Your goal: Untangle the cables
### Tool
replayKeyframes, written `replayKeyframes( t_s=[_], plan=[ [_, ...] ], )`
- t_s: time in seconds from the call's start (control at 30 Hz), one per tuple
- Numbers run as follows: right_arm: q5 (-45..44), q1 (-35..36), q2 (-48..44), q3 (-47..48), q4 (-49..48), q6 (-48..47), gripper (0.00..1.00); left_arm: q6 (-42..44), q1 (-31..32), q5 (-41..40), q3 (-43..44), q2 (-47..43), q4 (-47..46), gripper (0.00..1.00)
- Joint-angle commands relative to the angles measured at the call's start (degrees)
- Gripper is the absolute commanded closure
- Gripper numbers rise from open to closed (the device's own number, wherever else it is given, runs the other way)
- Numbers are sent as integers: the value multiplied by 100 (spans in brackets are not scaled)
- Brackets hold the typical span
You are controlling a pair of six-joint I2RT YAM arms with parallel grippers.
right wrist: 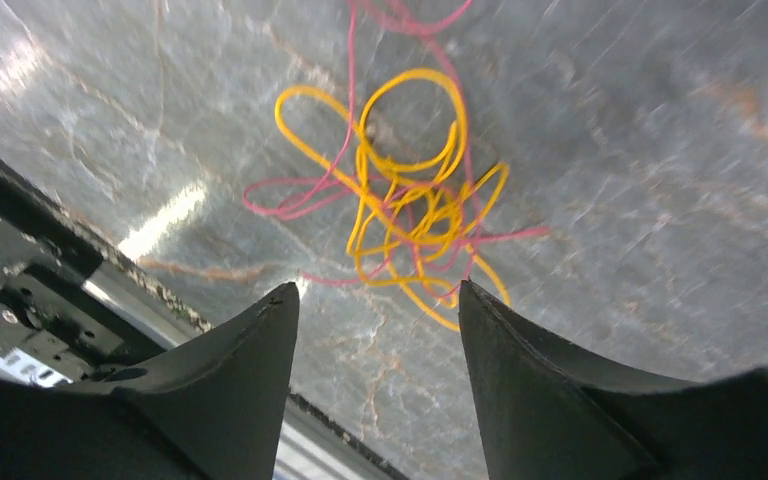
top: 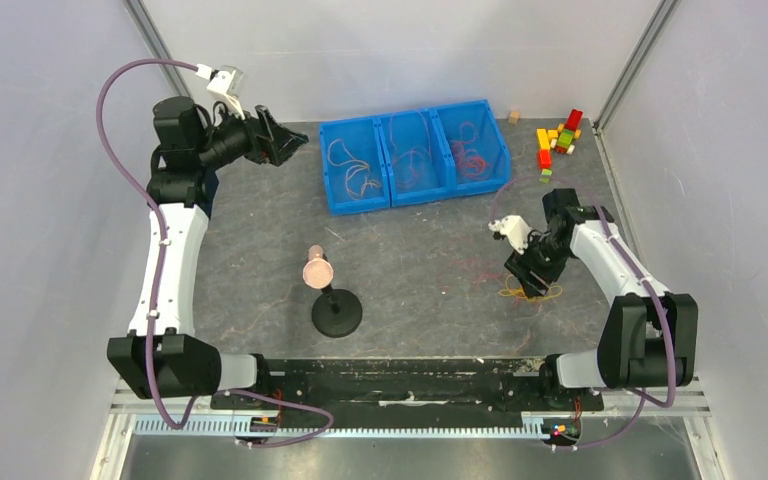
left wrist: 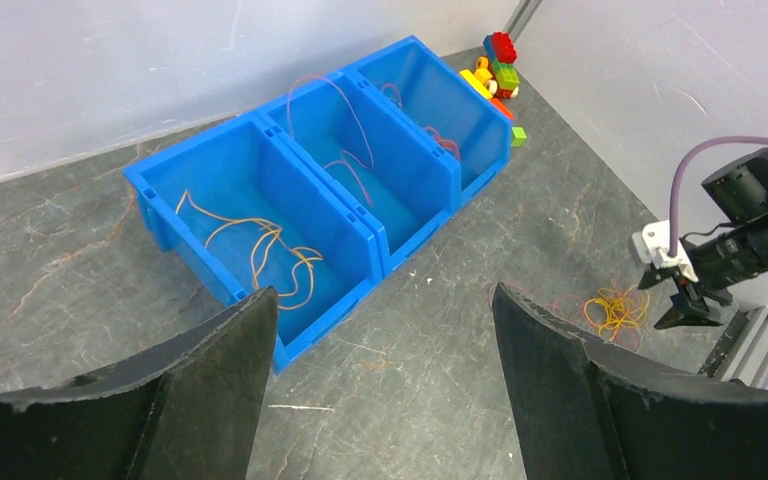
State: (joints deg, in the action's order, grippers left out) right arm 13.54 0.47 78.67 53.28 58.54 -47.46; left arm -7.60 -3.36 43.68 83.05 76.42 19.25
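Cables (top: pixel 532 292): top view, yellow-pink tangle seen just below right gripper (top: pixel 534 281), left gripper (top: pixel 282 140) well apart. Left wrist: jaws spread wide, nothing held. Right wrist: jaws apart, tangle just ahead of them, ungripped. Step judged: strand pick; one loop to be isolated and pinched

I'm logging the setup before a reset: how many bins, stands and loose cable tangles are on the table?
Blue bins: 3
Black stand: 1
Yellow and pink cable tangle loose on the table: 1
Total: 5
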Motion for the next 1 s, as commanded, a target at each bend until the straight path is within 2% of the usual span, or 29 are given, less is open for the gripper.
replayKeyframes(
  t_s=[0.0, 0.07, 0.17, 0.33, 0.37, 0.4, 0.7, 0.77, 0.8, 0.87, 0.9, 0.97],
  plan=[
    [904, 49, 158, 675, -450, 560, 34, 52, 20, 114, -15, -192, -77, 15],
    [1141, 271, 305, 763, -564, 854, 26, 39, 22, 106, -12, -180, -79, 15],
    [1344, 662, 449, 748, -910, 1266, 24, 30, 22, 79, -12, -170, -85, 15],
    [1408, 1324, 713, 970, -1592, 2053, 31, 12, 22, 62, -15, -171, -85, 15],
    [1324, 1422, 768, 969, -1771, 2190, 29, 12, 23, 62, -19, -168, -87, 15],
    [1234, 1496, 860, 982, -1904, 2300, 33, 12, 19, 54, -17, -163, -84, 15],
    [1019, 1949, 1566, 913, -2127, 2477, 44, 39, 22, -33, 27, -177, -88, 15],
    [1038, 2021, 1641, 910, -2087, 2505, 53, 39, 22, -35, 27, -186, -79, 15],
    [1038, 2047, 1665, 919, -2063, 2514, 63, 39, 22, -54, 32, -199, -79, 15],
    [1041, 2066, 1609, 1053, -1994, 2558, 94, 48, 22, -69, 30, -222, -81, 15],
    [1065, 2063, 1508, 1154, -1980, 2582, 100, 54, 22, -83, 28, -217, -79, 15],
    [1364, 2055, 1175, 1522, -1977, 2568, 100, 65, 20, -66, 65, -201, -89, 15]
  ],
)
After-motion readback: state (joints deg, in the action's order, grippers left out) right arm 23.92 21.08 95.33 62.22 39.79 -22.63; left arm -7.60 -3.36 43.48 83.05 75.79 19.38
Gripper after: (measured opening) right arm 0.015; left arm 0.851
